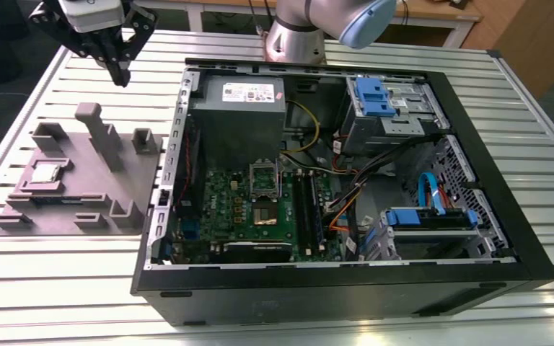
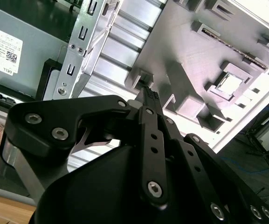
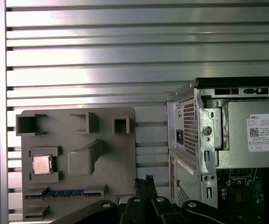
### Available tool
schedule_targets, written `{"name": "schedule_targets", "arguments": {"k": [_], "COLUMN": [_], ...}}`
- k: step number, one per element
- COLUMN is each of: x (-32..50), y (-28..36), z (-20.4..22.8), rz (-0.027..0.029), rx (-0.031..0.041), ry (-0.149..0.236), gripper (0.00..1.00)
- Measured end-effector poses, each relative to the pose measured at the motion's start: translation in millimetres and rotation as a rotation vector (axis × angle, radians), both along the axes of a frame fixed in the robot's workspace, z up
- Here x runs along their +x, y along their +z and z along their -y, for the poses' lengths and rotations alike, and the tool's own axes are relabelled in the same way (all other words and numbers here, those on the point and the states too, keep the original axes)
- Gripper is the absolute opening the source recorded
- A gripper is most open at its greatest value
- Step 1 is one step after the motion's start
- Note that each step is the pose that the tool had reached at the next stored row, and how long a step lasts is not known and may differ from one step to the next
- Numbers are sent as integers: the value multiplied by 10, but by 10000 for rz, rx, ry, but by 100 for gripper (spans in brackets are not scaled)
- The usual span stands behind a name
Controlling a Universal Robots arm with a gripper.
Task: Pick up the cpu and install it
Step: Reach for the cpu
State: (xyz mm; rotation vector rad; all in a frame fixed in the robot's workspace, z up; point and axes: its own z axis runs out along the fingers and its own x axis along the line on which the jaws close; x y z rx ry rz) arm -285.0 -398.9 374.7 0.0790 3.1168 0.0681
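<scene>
The cpu (image 1: 46,173) is a small silvery square chip lying flat in a recess of the grey holder plate (image 1: 84,194) on the table, at the exterior view's left. Both wrist views show the cpu (image 3: 42,164) (image 2: 230,84) in its recess on the plate (image 3: 120,158). My gripper (image 1: 119,72) hangs high above the plate's edge beside the case, well apart from the chip, its black fingers shut together with nothing between them. Its fingertips (image 3: 146,181) (image 2: 149,93) show in both wrist views. The socket (image 1: 268,210) sits on the green board inside the open computer case.
The black computer case (image 1: 354,288) lies open on the slatted metal table (image 1: 55,281). Inside are a grey power supply (image 1: 239,115), blue drive brackets (image 1: 378,97) and cables. Grey posts (image 1: 99,133) rise from the holder plate, and a blue memory stick (image 3: 64,192) lies in it.
</scene>
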Motion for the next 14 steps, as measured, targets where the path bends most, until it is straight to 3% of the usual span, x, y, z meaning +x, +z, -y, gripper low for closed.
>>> {"name": "schedule_targets", "arguments": {"k": [14], "x": [-27], "y": [-2], "z": [0], "rz": [0], "rx": [0], "ry": [0], "gripper": [10]}}
